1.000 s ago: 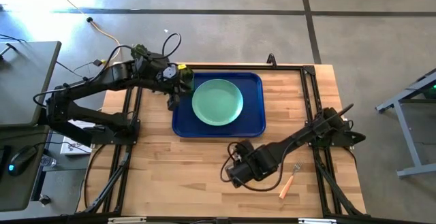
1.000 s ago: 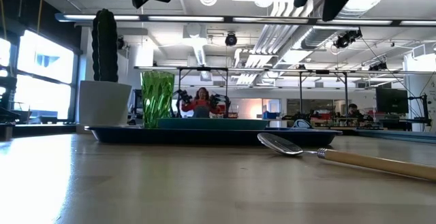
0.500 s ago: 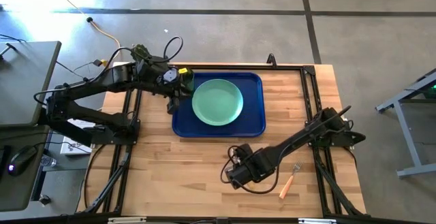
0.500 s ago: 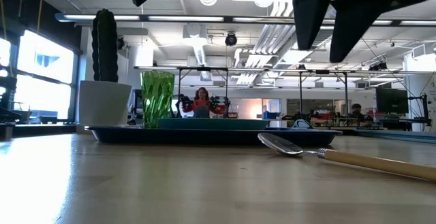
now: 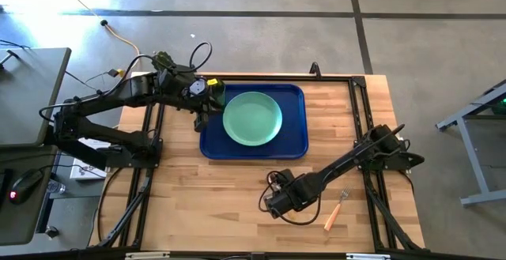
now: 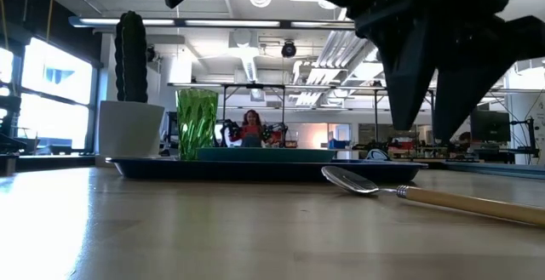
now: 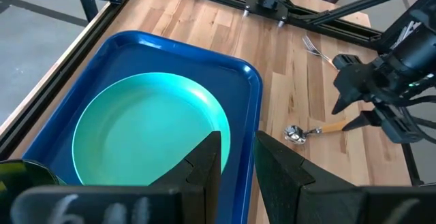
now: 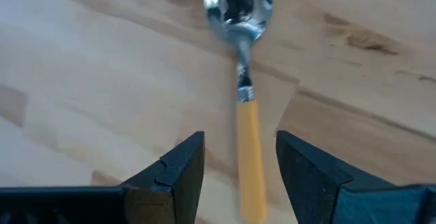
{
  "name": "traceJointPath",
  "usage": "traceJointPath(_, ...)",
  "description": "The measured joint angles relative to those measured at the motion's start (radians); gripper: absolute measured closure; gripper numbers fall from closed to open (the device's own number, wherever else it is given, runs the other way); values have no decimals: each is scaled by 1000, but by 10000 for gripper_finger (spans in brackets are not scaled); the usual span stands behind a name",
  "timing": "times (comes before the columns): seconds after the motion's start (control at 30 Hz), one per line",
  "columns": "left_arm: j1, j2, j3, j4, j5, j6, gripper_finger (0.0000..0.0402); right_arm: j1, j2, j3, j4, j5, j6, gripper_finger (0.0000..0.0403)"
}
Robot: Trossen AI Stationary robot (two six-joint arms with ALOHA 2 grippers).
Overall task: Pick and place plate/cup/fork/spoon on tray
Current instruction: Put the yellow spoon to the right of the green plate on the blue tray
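The dark blue tray lies at the table's far middle. The mint-green plate lies flat on it, and the green cup stands upright in its far left corner. The spoon lies flat on the wood near the tray's near right corner, bowl toward the tray. My right gripper is open above it, one finger on either side of the tan-orange handle, not touching. The fork lies on the wood to the right. My left gripper is slightly open and empty, high above the tray's left edge.
A green cactus in a white pot shows at the left in the low view, beyond the tray. Black frame rails run along the table's sides. Bare wood lies near and left of the tray.
My right gripper has come down toward the spoon, staying open, until its fingers stand on either side of the handle. The spoon, the fork and the things on the tray have kept still.
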Motion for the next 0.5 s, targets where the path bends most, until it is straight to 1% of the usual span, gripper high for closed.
traceJointPath(0.17, 0, 0, 0, 0, 0, 0, 326, -2, 0, -31, 14, 17, -22, 231)
traceJointPath(0.33, 0, 0, 0, 0, -1, 0, 326, -3, 0, -67, 69, 15, -45, 231)
traceJointPath(0.5, 0, 0, 0, 0, -8, 0, 326, -3, 1, -77, 78, 26, -74, 244)
